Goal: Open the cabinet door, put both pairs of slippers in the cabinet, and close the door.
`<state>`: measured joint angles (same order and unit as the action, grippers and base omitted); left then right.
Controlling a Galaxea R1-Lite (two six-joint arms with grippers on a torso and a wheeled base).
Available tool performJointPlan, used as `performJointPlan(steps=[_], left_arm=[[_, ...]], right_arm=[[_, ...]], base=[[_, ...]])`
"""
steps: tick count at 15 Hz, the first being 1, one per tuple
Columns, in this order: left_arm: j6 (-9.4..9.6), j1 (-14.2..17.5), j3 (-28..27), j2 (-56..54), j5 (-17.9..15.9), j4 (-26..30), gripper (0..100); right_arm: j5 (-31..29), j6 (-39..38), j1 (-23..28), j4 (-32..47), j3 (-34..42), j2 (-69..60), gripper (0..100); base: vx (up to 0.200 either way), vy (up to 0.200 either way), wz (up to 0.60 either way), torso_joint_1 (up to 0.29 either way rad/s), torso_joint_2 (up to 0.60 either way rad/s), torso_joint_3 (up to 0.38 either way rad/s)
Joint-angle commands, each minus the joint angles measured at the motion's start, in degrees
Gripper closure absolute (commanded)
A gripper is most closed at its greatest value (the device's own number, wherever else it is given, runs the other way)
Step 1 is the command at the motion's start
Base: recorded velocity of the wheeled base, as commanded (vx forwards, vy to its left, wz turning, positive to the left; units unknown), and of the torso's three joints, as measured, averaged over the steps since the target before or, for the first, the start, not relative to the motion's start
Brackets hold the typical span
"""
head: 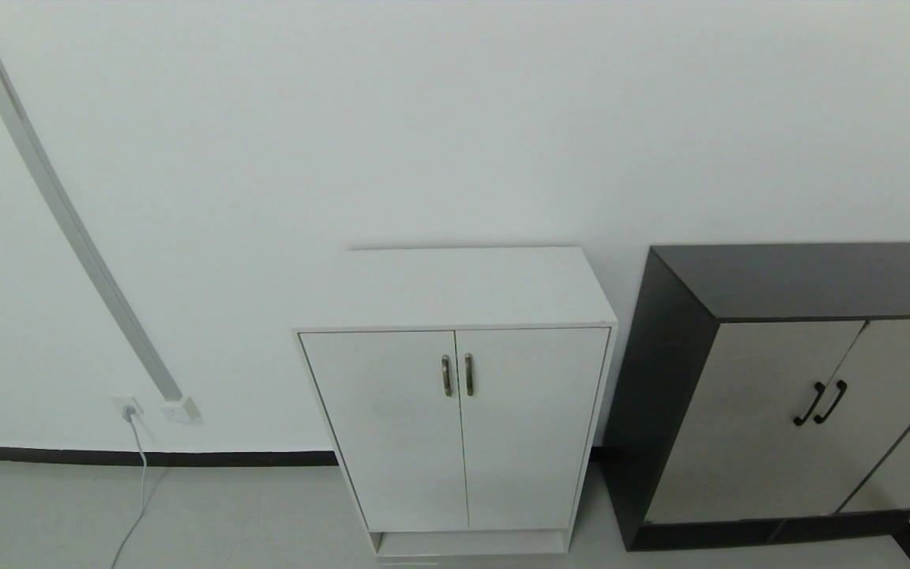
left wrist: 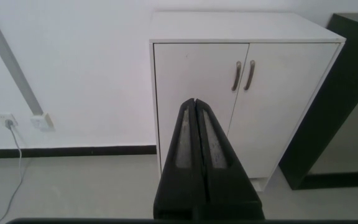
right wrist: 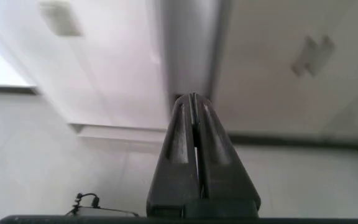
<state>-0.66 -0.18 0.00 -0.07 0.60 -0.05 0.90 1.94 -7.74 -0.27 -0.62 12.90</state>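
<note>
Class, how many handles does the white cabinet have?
2. On the white cabinet, the left handle and the right handle stand upright side by side where its shut doors meet.

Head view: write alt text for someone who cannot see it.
A white cabinet stands against a white wall, both doors shut, with two handles side by side at the middle. A dark cabinet stands beside it on the right, also shut. To the left, a cable hangs from a wall socket.
</note>
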Motion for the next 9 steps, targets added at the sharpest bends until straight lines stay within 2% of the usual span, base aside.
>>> performJointPlan(steps=[1,2,6,9], left_arm=[[-0.04,0.01,0.0,0.07,0.11,-0.04,100],[-0.04,0.01,0.0,0.07,0.02,-0.04,100],[-0.04,0.01,0.0,0.07,0.02,-0.04,100],[-0.04,0.01,0.0,0.07,0.02,-0.04,100]], right_arm=[[1.82,1.93,-0.34,0.18,0.53,-5.69,100],[1.82,1.93,-0.17,0.27,0.62,-5.87,100],[1.73,1.14,10.11,0.18,0.62,-8.85,100],[0.86,-1.76,10.11,0.09,0.62,-8.85,100]], base=[[0.0,0.0,0.0,0.0,0.0,0.0],[0.0,0.0,0.0,0.0,0.0,0.0],[0.0,0.0,0.0,0.0,0.0,0.0],[0.0,0.0,0.0,0.0,0.0,0.0]])
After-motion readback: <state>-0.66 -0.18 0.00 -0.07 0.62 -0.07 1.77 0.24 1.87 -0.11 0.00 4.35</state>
